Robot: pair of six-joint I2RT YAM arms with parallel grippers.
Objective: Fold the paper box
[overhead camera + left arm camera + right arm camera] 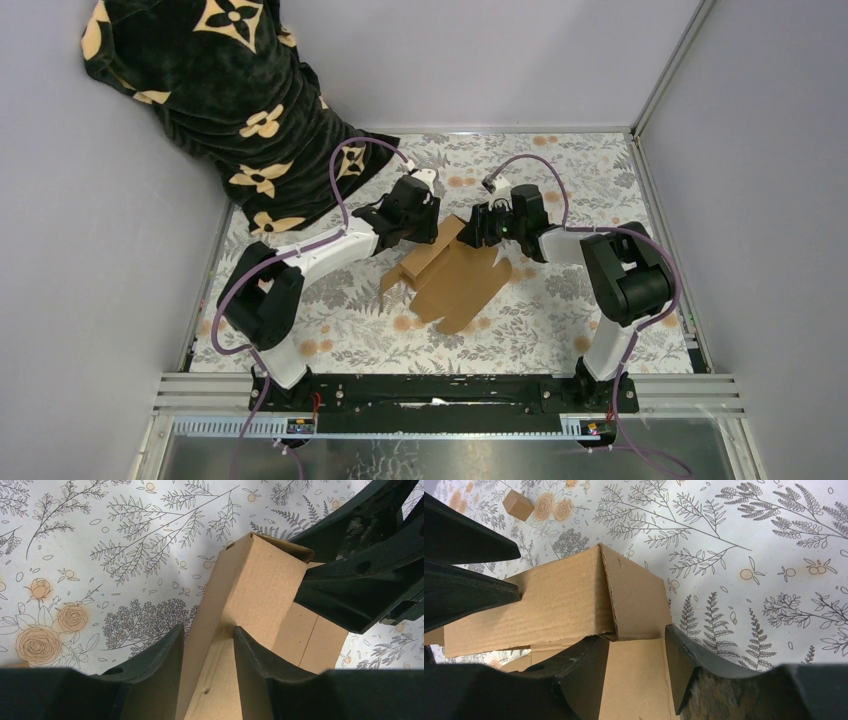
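paper box: plain brown cardboard, only partly folded, lying near the middle of the table between my two wrists. Most of it is flat sheet. One long side is turned up into a hollow ridge.
ridge: it runs from my left gripper toward my right one. Its far end gapes open, but I can't see inside.
left gripper: roughly half open and clamped across the near stretch of the ridge. Cardboard fills the gap from one finger to the other. My fingers hide the contact faces themselves.
right gripper: also roughly half open, gripping the ridge's other end, where a short end flap is bent across. The flap's lower corners meet my fingers, and the pads are out of sight behind the card.
top view: the near end of the ridge shows clear of my wrists, but neither grip can be read from above.
small brown cube: it sits on the table past the box in my right wrist view, apart from it. It is too small for me to say what it is.
table cover: pale, printed with grey leaves and orange flowers.
blanket: black with tan flower shapes, heaped at the far-left corner and cut off by the top edge.
cables: purple, looping over both arms.
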